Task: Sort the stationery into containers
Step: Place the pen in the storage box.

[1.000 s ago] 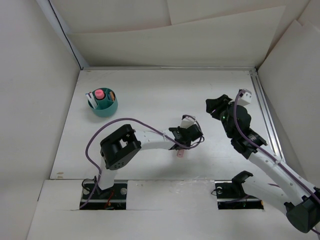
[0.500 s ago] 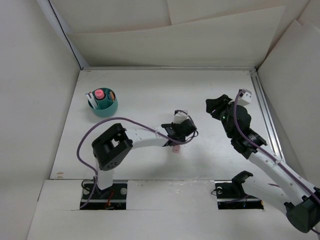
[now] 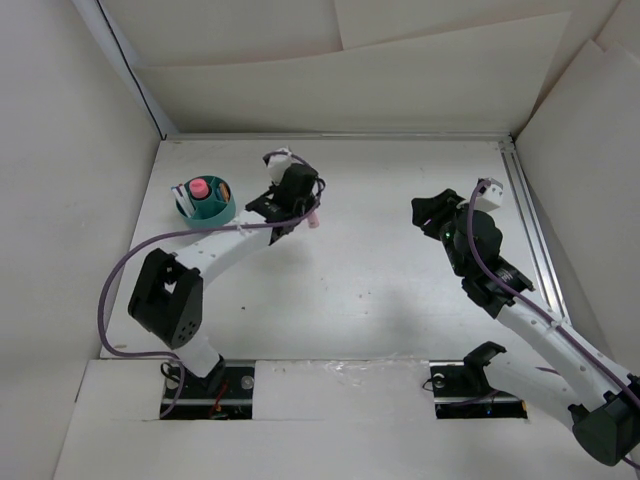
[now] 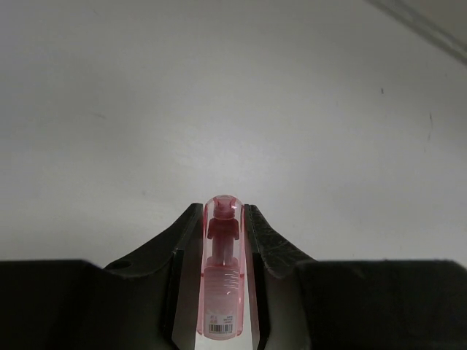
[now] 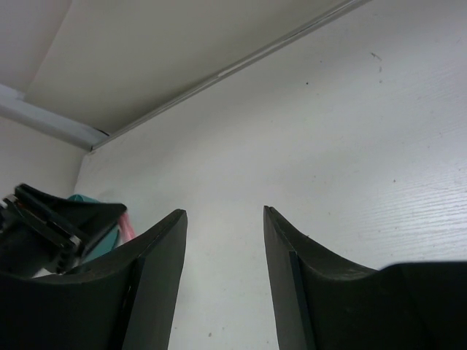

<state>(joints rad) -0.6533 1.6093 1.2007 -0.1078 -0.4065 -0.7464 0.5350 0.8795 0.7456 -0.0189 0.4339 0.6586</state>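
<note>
My left gripper [image 3: 303,208] is shut on a short clear pink marker-like piece [image 4: 221,270], held between both fingers above the table. In the top view the pink piece [image 3: 313,218] sticks out to the right of the gripper. The gripper is just right of the round teal cup [image 3: 206,206], which holds a pink piece, an orange piece and white pens. My right gripper [image 3: 432,212] is open and empty at the right middle of the table; its wrist view shows the left gripper and the edge of the teal cup [image 5: 102,235] at the left.
White walls close in the table on the left, back and right. A metal rail [image 3: 528,215] runs along the table's right edge. The arm bases sit at the near edge.
My left gripper has carried the pink piece from the table's middle up, back and a little to the left, to beside the teal cup. The right arm has not moved.
</note>
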